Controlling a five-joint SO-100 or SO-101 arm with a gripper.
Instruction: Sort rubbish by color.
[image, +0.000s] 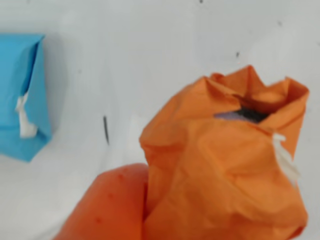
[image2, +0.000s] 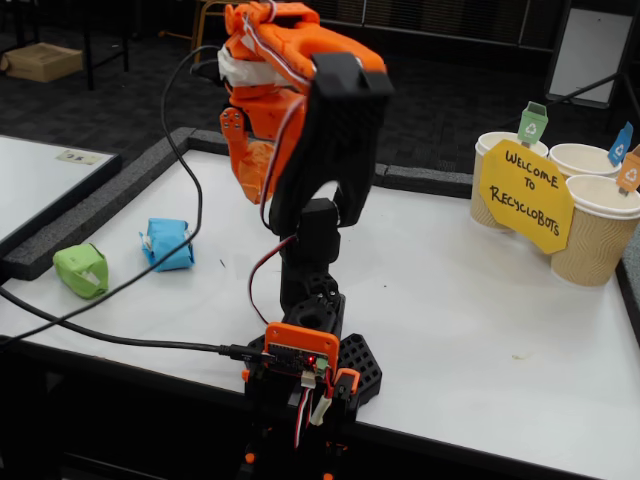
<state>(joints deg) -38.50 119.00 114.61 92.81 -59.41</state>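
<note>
The orange wad fills the right of the wrist view, pressed against my orange finger. My gripper is shut on it. In the fixed view the arm is raised high over the table, and the gripper holds the orange wad in the air. The light blue wad lies on the white table below, at the left of the wrist view. In the fixed view the light blue wad rests left of the arm's base, with the green wad further left near the table's edge.
Three beige paper cups with coloured flags stand at the far right behind a yellow sign. The arm's base sits at the front edge. Black cables run across the left of the table.
</note>
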